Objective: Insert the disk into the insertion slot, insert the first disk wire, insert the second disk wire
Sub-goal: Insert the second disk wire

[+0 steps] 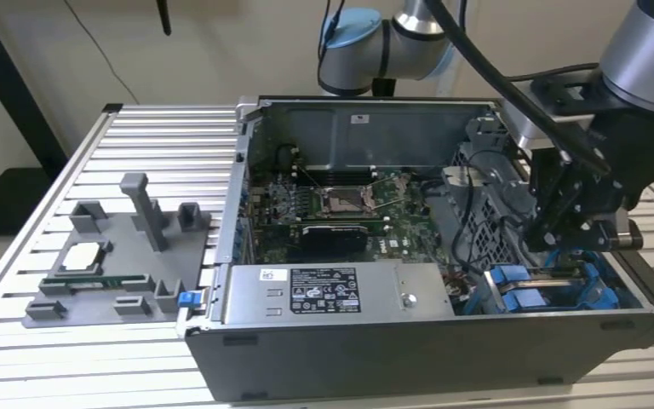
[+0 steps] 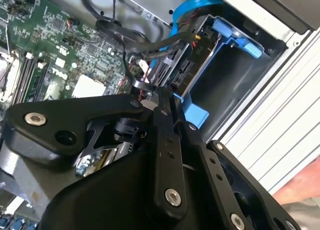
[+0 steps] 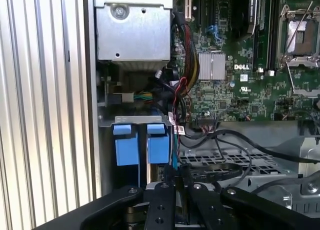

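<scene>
Blue-framed disk [image 2: 200, 55] seated in insertion slot [image 2: 235, 85], lower right of exterior frame; end effector [image 2: 162, 97] pinches black wire [image 2: 150, 45] at its connector.

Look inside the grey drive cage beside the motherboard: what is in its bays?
In the drive cage in the exterior view, two blue carrier fronts sit side by side. The gripper hangs directly over it, covering the cage's rear, so any wires there are hidden.

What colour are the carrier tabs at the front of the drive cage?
Bright blue: the two carrier tabs sit side by side, clearest in the first wrist view.
</scene>
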Controlling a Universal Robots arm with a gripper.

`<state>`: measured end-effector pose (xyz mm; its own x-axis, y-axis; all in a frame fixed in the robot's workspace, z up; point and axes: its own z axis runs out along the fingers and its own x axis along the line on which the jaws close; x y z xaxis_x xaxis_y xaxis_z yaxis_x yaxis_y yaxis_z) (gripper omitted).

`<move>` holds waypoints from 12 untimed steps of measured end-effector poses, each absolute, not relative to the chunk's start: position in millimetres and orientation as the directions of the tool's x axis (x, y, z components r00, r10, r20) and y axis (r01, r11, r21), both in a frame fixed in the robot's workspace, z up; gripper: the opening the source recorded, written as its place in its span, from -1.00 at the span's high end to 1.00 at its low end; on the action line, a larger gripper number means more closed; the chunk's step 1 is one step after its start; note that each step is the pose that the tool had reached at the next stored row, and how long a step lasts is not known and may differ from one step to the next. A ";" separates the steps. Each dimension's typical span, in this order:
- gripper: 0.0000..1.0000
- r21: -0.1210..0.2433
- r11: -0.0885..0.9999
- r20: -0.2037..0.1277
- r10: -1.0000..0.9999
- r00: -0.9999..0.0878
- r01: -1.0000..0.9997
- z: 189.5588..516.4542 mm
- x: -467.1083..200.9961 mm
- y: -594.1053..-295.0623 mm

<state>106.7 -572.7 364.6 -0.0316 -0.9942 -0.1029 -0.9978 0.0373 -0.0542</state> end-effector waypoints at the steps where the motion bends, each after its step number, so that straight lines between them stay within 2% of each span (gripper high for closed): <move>1: 1.00 -0.055 0.037 -0.103 -0.994 -0.032 -0.998 362.9 109.2 -572.7; 12: 1.00 -0.064 0.037 -0.100 -0.995 -0.031 -0.997 348.2 121.8 -577.5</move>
